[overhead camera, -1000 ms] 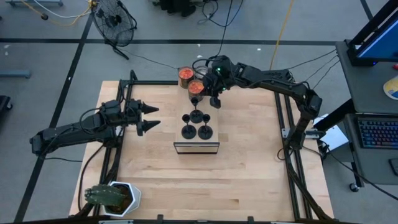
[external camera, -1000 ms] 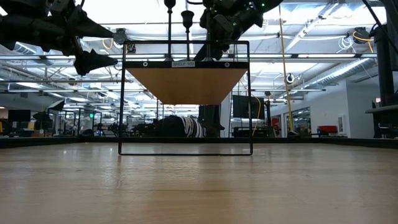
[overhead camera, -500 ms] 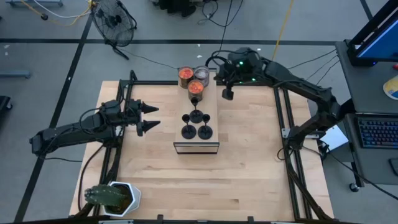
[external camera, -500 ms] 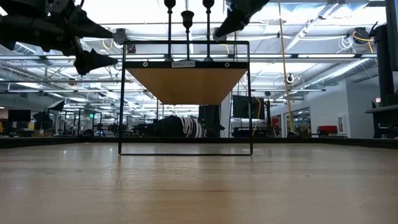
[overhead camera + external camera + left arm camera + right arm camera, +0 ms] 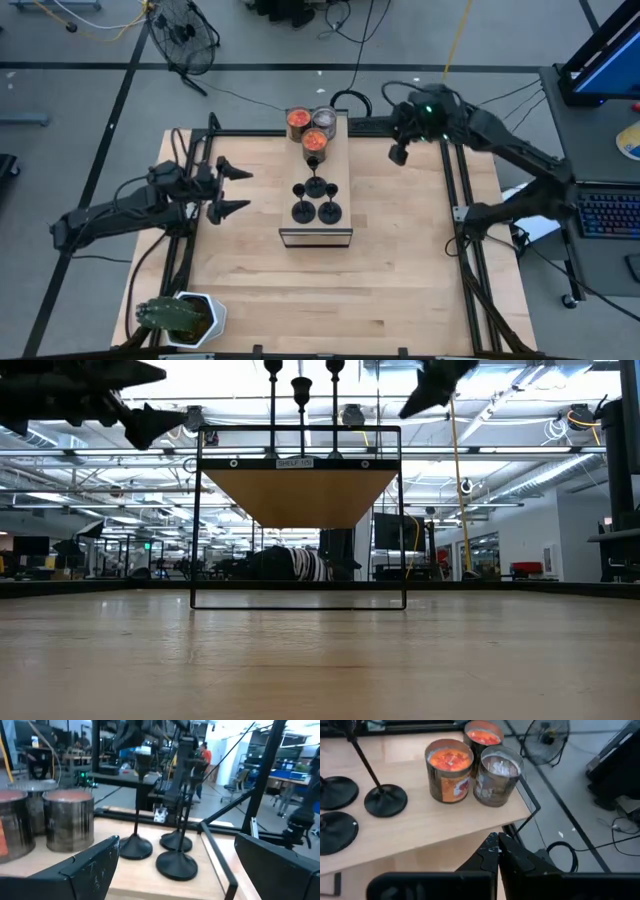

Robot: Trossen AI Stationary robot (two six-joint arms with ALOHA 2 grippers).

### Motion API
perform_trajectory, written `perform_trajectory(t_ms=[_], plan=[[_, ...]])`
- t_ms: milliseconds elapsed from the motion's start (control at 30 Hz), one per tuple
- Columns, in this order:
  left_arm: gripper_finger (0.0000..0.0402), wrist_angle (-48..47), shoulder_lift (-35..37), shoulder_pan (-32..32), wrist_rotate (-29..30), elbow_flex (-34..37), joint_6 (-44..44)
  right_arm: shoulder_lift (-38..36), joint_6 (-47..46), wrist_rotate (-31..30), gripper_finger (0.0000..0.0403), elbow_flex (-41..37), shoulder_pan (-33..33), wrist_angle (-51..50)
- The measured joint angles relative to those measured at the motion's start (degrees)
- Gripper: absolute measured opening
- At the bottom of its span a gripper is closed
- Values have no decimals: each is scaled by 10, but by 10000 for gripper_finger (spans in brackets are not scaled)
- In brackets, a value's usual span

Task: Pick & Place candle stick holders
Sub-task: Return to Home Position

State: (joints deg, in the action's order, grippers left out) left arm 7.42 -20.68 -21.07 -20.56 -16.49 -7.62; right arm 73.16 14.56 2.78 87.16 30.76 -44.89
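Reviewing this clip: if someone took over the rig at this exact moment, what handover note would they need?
Left gripper: open, empty, hovering left of the black-framed wooden shelf.
Right gripper: shut, empty, above the far edge of the wooden table, right of the shelf.
Three black candle stick holders stand upright on the shelf top, at its near end. Three candle jars, two orange and one silvery, cluster at its far end.
Done: placing looks finished.
Left: bring both arms home.
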Motion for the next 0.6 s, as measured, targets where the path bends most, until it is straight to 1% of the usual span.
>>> perform_trajectory(t_ms=[67,133,233,400,600], plan=[[397,0,14,0,-2,0,2,-41,-12,-8,0,-66,0,48],[397,-1,26,0,-3,0,2,-82,-24,-32,0,-128,0,92],[397,-23,37,0,-4,0,0,-142,-49,-59,0,-205,0,130],[397,-20,39,0,15,26,2,-234,-102,-58,0,-296,0,161],[397,28,45,0,15,80,3,-349,-165,-60,0,-399,0,207]])
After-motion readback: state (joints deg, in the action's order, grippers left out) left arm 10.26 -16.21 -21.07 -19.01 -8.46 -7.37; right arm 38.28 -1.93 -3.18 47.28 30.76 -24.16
